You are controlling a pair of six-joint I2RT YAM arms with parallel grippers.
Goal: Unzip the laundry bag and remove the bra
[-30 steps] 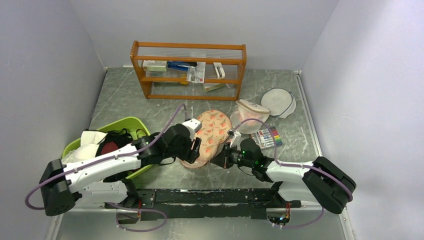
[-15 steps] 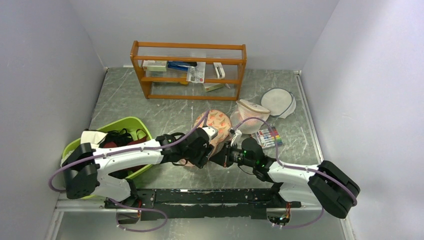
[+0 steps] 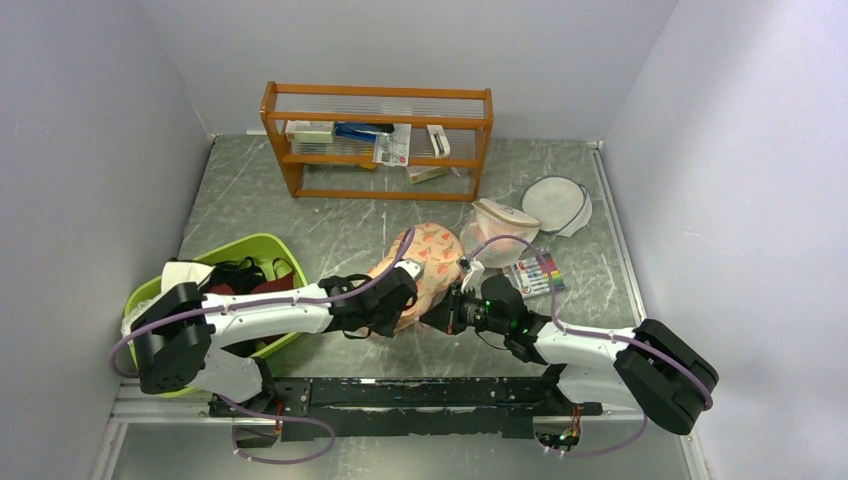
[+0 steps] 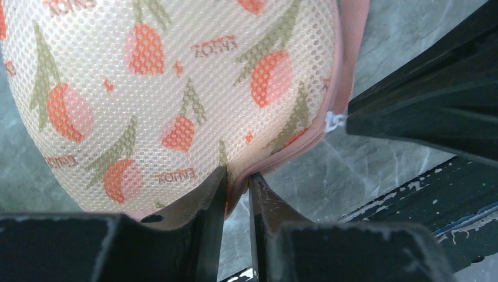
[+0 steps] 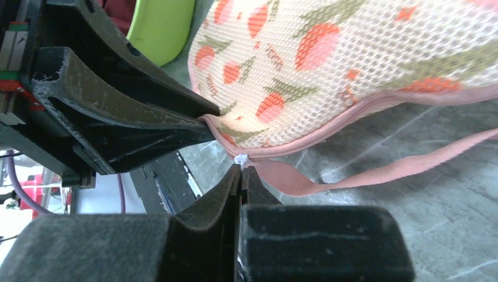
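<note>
Scene: The laundry bag (image 3: 436, 247) is seen lying flat on the bench (image 3: 330, 225), between the two arms and just right of a green tub (image 3: 262, 250).
Left gripper (image 4: 236, 187): The jaws are pressed onto the near rim of the bag, with the pink edge pinched between them.
Right gripper (image 5: 241, 174): The jaws are closed on the small white zip pull (image 5: 240, 158), just right of the left jaws.
Zip seam (image 4: 296, 151): It is shown closed along the whole visible edge, so the opening is judged not yet begun.
The bra: Nothing of it can be seen; it is presumed to be shut inside the bag.
Risk, lost pull: The tab is tiny and held only at the jaw tips, so it could be pulled free by a sharp tug.
Risk, dragged bag: The anchor is a thin pinch of fabric. If it gives, the bag would be slid along the bench instead of being unzipped.
Risk, snag: The mesh, or the loose pink strap (image 5: 411, 165) lying beside the seam, could be caught in the slider.
</note>
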